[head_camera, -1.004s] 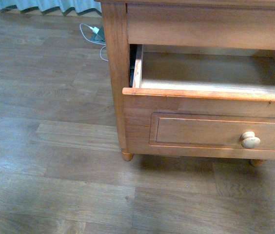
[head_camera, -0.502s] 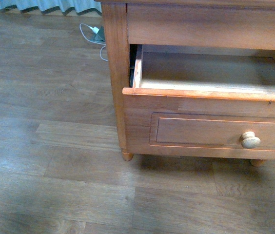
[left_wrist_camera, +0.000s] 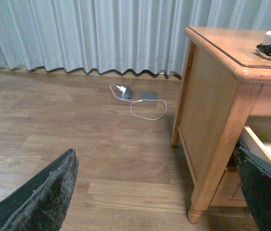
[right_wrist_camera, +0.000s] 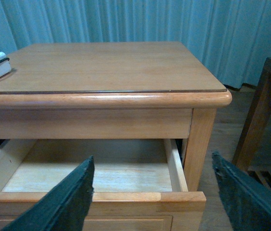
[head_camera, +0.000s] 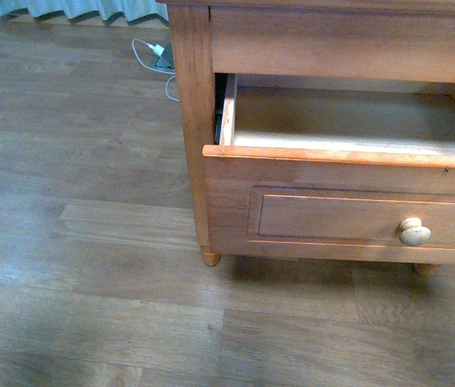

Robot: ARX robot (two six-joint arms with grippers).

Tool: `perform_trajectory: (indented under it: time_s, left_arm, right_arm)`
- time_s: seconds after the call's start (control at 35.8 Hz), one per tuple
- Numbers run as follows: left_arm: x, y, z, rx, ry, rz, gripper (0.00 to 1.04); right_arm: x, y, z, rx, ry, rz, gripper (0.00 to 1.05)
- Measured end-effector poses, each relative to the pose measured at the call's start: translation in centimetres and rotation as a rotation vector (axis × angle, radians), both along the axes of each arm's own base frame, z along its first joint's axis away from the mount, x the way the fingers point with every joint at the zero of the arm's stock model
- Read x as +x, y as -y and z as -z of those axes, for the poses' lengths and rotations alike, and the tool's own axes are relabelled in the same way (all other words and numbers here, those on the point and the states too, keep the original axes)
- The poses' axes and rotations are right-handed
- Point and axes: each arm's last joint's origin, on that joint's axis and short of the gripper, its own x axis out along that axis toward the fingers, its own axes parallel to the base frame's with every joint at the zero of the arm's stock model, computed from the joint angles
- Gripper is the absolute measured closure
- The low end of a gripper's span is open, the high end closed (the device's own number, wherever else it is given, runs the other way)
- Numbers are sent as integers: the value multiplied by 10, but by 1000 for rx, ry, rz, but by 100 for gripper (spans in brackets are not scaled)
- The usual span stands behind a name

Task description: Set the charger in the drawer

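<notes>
Drawer (head_camera: 332, 218) unchanged, open and empty; left gripper (left_wrist_camera: 154, 159) and right gripper (right_wrist_camera: 152, 161) both spread, holding nothing. I haven't picked the charger (left_wrist_camera: 266, 47) yet.

Drawer (head_camera: 340, 173) under tabletop (right_wrist_camera: 106, 67); plug (head_camera: 160, 53) on floor (head_camera: 90, 242) behind-left.

The orange-brown drawer (head_camera: 348, 218) stands pulled open, its pale knob (head_camera: 414, 232) facing front. The white charger (left_wrist_camera: 268, 48) lies on the cabinet top (left_wrist_camera: 231, 41).

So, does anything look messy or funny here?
A white plug with a looping white cable lies loose on the brown wooden floor by the pale curtain. The orange-brown wooden drawer stands open; what shows of its inside is bare.
</notes>
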Motion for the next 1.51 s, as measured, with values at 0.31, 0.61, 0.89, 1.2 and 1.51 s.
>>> perform_trajectory:
  time_s: [0.31,0.61,0.89,1.2,1.51]
  left_arm:
    - [0,0,0,0,0,0,6]
    - [0,0,0,0,0,0,6]
    - [0,0,0,0,0,0,6]
    - [0,0,0,0,0,0,6]
    - [31,15,-13,-89,-133,46,6]
  right_arm:
    - [0,0,0,0,0,0,9]
    - [0,0,0,0,0,0,9]
    - [0,0,0,0,0,0,9]
    - [0,0,0,0,0,0,9]
    - [0,0,0,0,0,0,9]
